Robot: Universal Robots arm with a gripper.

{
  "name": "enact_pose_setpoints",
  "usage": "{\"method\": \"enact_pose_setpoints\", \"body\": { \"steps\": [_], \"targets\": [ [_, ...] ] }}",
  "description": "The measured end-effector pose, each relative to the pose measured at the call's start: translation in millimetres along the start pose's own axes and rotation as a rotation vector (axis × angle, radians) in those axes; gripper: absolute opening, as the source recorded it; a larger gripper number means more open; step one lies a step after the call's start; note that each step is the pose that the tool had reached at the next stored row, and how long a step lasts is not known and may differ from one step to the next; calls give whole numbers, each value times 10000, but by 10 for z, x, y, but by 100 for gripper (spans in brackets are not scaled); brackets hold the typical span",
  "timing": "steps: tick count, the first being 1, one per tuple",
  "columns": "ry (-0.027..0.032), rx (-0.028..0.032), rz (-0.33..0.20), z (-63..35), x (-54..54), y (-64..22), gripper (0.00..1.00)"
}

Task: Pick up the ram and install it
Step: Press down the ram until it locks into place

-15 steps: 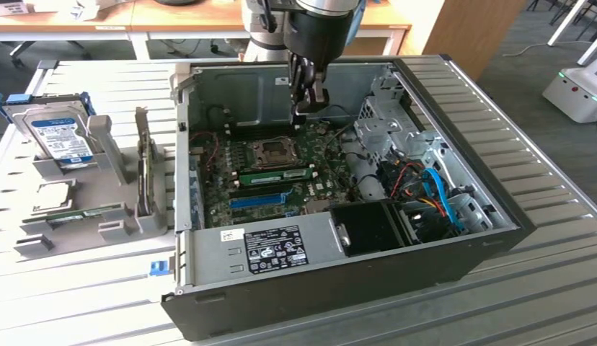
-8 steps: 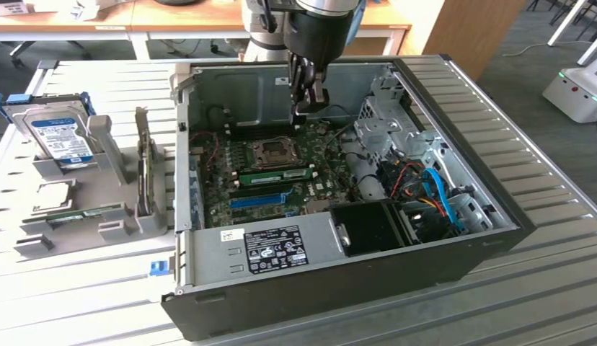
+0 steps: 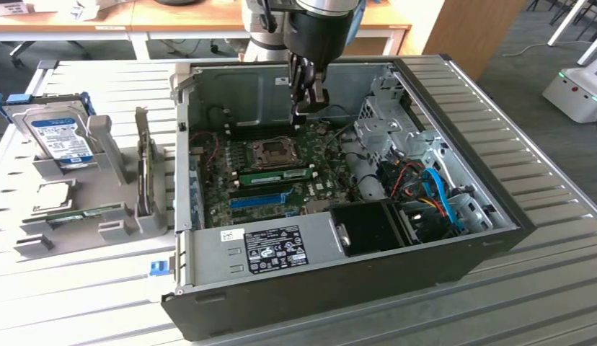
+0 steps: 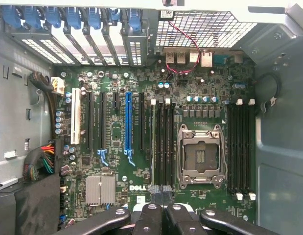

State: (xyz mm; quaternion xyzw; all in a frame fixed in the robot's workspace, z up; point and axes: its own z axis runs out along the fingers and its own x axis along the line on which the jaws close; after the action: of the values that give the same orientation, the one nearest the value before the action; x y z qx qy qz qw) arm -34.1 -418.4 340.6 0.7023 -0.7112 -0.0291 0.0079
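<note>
Exterior view: one ram (image 3: 277, 175) slotted.

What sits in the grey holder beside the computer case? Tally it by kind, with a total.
Hard drive: 1
Processor chip: 1
Green ram stick: 1
Upright expansion card: 1
Total: 4

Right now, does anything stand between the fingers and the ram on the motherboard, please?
Nothing visible does: the shut fingers hang above one end of the ram, which is seated beside the CPU socket.
</note>
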Motion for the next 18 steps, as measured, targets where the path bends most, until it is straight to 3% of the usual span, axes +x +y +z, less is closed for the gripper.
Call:
{"method": "enact_pose_setpoints", "body": {
  "steps": [2, 9, 18],
  "targets": [
    [-16, 0, -3, 1, 0, -8, 11],
    [-161, -2, -37, -4, -2, -106, 11],
    [-199, -4, -40, -13, -3, -255, 11]
  ]
}}
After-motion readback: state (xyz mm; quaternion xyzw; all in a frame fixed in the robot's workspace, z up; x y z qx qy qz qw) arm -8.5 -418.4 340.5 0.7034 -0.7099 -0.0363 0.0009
